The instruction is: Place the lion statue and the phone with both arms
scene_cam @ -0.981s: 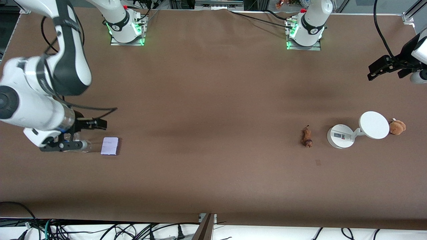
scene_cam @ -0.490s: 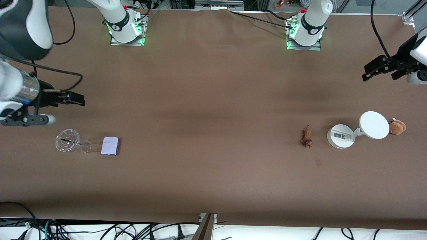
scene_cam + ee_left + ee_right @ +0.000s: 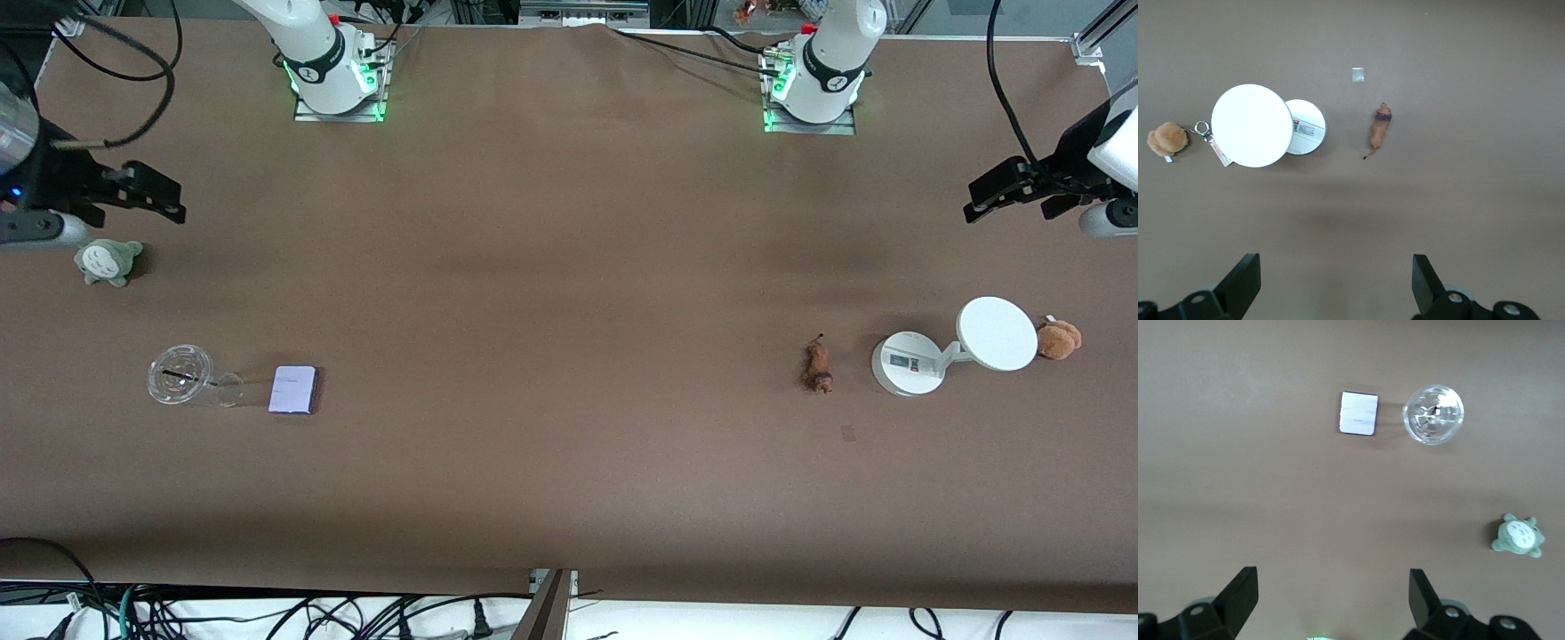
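Brown counter is shown: the lion statue [image 3: 817, 364] lies toward the released left tool [image 3: 1013, 189] (long axis toward the camera); the phone [image 3: 293, 389] toward the released right tool [image 3: 116, 197].

The table [image 3: 569, 356] is covered in plain brown. The lion statue [image 3: 817, 364] is reddish-brown with a darker end. The phone [image 3: 293, 389] is pale lavender-white, with faint markings that I cannot read. The stand [image 3: 907, 363] is white with a small label, perhaps red and grey. The plush toy [image 3: 1058, 339] is light brown, another toy [image 3: 107, 262] grey-green with a white belly, and the cup [image 3: 182, 376] clear.
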You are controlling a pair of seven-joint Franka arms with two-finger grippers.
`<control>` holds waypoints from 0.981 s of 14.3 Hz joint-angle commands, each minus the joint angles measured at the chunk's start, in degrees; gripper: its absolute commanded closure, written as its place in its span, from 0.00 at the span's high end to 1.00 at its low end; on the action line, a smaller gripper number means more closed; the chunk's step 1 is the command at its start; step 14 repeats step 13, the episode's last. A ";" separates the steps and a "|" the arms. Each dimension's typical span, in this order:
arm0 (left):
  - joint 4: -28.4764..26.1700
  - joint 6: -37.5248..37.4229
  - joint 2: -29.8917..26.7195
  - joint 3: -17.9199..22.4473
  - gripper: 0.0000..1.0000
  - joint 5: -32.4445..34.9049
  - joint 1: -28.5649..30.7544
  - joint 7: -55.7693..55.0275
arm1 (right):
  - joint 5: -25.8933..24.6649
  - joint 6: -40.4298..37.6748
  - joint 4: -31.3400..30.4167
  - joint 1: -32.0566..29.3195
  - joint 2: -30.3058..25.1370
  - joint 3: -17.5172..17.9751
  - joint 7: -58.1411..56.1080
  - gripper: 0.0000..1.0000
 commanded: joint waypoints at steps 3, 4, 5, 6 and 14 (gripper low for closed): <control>1.93 -1.42 1.14 -0.06 1.00 2.19 -0.43 0.55 | -1.10 -0.91 -0.42 -1.20 -0.04 1.18 -0.63 1.00; 1.93 -1.43 1.14 -0.06 1.00 2.19 -0.43 0.54 | -1.01 -0.91 -0.24 -1.20 0.22 1.18 -0.72 1.00; 1.93 -1.51 1.14 -0.06 1.00 2.10 -0.43 0.54 | -0.75 -0.91 -0.23 -1.20 0.31 1.18 -0.63 1.00; 1.93 -1.51 1.14 -0.06 1.00 2.19 -0.43 0.54 | -0.74 -0.82 -0.15 -1.11 0.40 1.26 -0.54 1.00; 1.93 -1.69 1.14 -0.15 1.00 2.19 -0.43 0.37 | -0.74 -0.82 0.12 -0.76 1.02 1.62 -0.54 1.00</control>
